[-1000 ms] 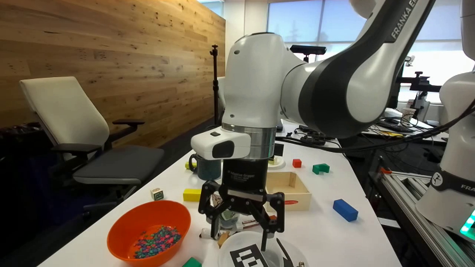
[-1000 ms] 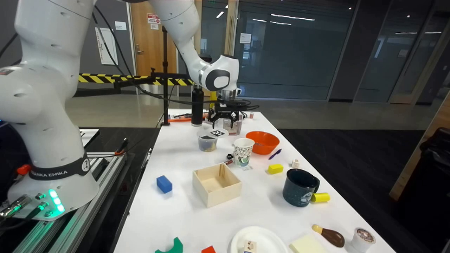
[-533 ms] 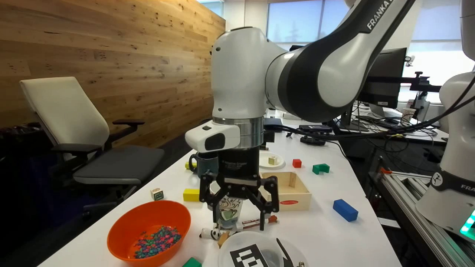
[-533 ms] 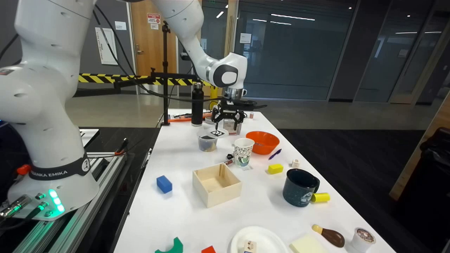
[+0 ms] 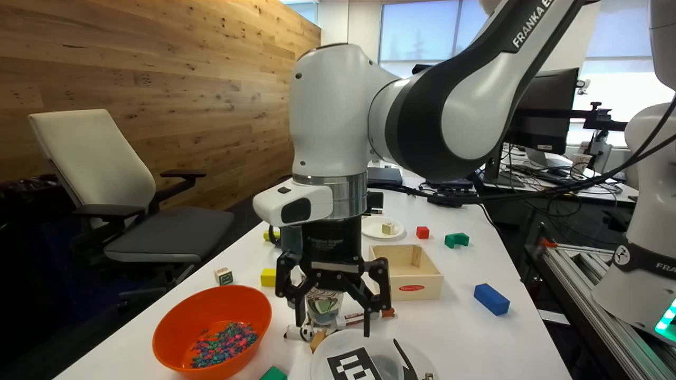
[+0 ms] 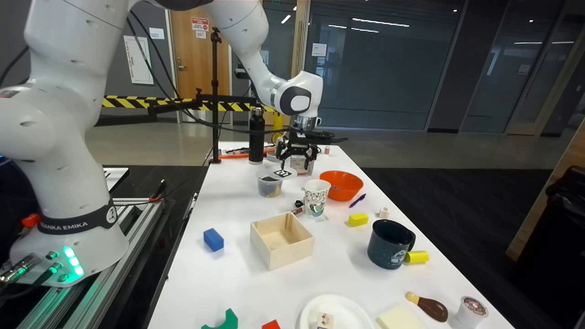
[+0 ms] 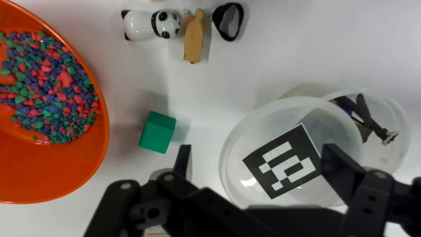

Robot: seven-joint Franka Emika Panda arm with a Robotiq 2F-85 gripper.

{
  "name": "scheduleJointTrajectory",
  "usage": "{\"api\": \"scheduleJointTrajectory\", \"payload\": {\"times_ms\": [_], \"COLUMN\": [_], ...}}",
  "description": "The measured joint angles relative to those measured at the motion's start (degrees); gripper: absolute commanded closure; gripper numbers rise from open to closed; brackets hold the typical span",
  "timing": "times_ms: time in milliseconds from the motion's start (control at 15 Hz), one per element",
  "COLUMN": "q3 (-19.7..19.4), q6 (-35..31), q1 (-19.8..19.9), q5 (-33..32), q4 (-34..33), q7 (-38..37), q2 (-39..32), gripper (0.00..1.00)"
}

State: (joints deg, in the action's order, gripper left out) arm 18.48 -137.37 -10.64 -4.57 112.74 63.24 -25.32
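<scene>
Since the earlier frames only my arm [image 5: 332, 111] and gripper [image 5: 333, 331] have shifted, a little toward the bowl [image 7: 49, 171]; what lies on the table [image 5: 454, 348] stays put. From left to right in the wrist view, that bowl comes first, its high wall presumably there to keep the loose pebbles [image 7: 42, 85] together. Next the panda [image 7: 144, 24] lies on the table, its head just beside the figure [image 7: 193, 39], and lower in that view the green block [image 7: 157, 133] sits by itself. My fingers [image 7: 182, 161] stand well apart with nothing clamped between them: one hangs over the gap beside the block, the other over the right part of the lid [image 7: 260, 135], which is what I am nearest to. Whether I touch it, I cannot tell. Its printed square [image 7: 283, 161] faces up, most likely so that a camera can read it. The lid seems to lie askew across the tub [image 6: 269, 188], covering only part of its mouth, so I judge it loose there, not pressed on; what props the overhanging side I cannot see. Farthest right, dark odds and ends [image 7: 371, 122] lie inside the tub, gathered there, I would guess, so as not to stray over the table
</scene>
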Motion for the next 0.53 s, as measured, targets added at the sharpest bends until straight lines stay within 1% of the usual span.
{"api": "scheduleJointTrajectory", "payload": {"times_ms": [400,533], "q3": [0.0,0.0], "q6": [-2.3,-2.6], "q1": [0.0,0.0], "q5": [0.0,0.0], "q4": [0.0,0.0], "q7": [0.0,0.0], "q2": [-1.5,-1.8], "gripper": [0.00,0.03]}}
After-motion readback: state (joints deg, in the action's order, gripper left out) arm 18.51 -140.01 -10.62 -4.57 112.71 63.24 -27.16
